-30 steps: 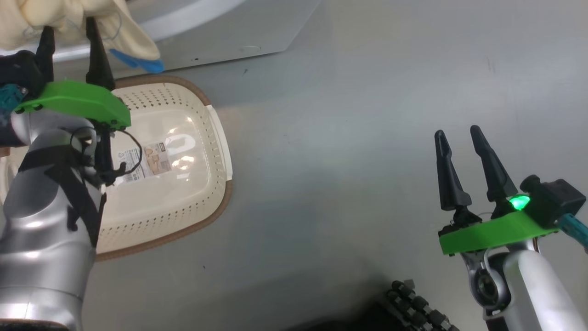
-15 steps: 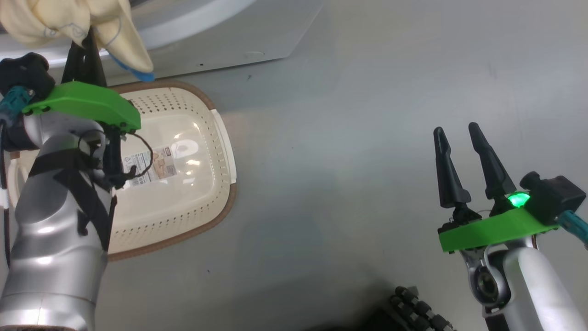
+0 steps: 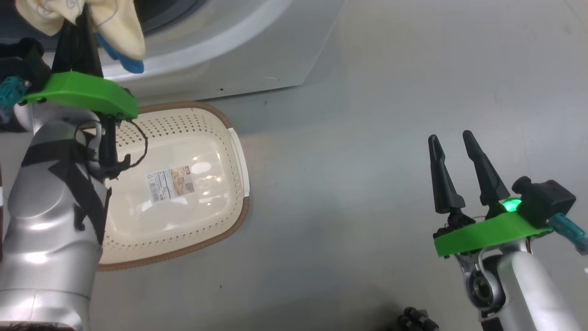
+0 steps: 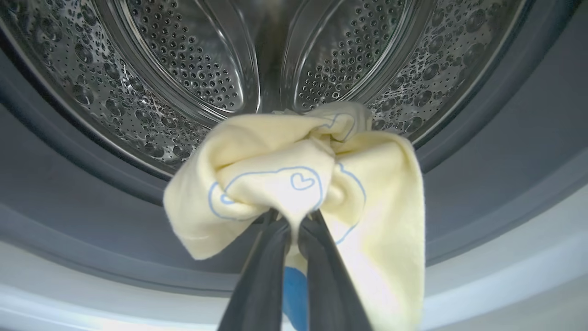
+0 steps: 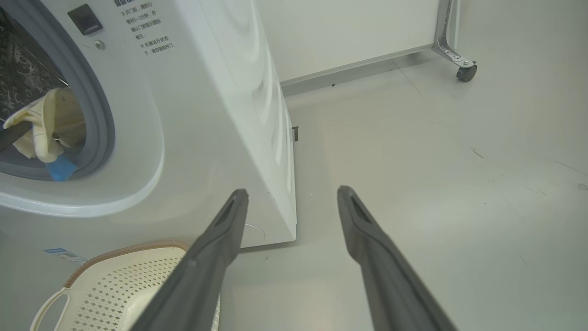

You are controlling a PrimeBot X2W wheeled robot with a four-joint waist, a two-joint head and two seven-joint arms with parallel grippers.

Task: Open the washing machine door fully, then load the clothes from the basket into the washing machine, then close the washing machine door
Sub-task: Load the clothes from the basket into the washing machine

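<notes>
loading step. with left pincer [image 4: 294, 219] clamped on pale cream-yellow soft fabric garment [image 4: 275, 174], bunched at its tip just before shiny perforated steel drum [image 4: 193, 59], advance past grey rubber gasket [image 4: 69, 197], then release well inside. park right pincer [image 3: 449, 136], spread wide and holding nothing, aside.

The basket [image 3: 183, 124] sits on the floor [image 3: 390, 92] right in front of the washing machine [image 3: 239, 55], below its opening. The clothes [image 4: 285, 151] hang at the mouth of the drum [image 4: 197, 59], above the basket's far end, w/ the left hand [image 4: 294, 223] under & behind them. The right hand [image 3: 450, 135] is well off to the right, over the floor
</notes>
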